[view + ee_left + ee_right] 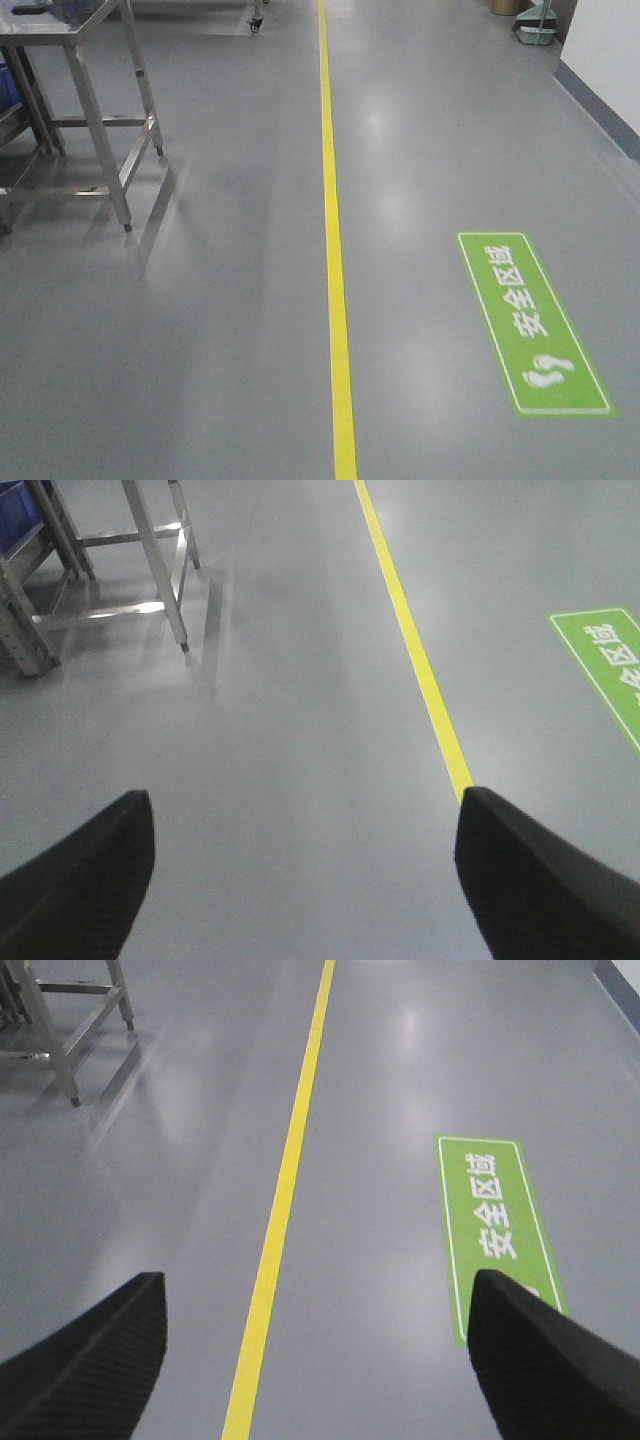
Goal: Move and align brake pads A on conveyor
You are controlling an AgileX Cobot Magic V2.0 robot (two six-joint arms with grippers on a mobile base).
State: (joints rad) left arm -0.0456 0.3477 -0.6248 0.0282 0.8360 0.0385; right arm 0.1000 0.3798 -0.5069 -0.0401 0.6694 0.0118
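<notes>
The brake pads A and the conveyor are out of view in all three views. My left gripper (305, 810) is open above bare grey floor, its two black fingers wide apart with nothing between them. My right gripper (315, 1295) is open too, its jaws spread over the yellow floor line (285, 1190), and it holds nothing. Neither gripper shows in the front view.
A steel table (75, 30) on thin legs stands at the far left, also in the left wrist view (150, 540). A yellow line (333, 240) runs down the grey floor. A green floor sign (530, 320) lies right of it. A wall (605, 50) rises at far right.
</notes>
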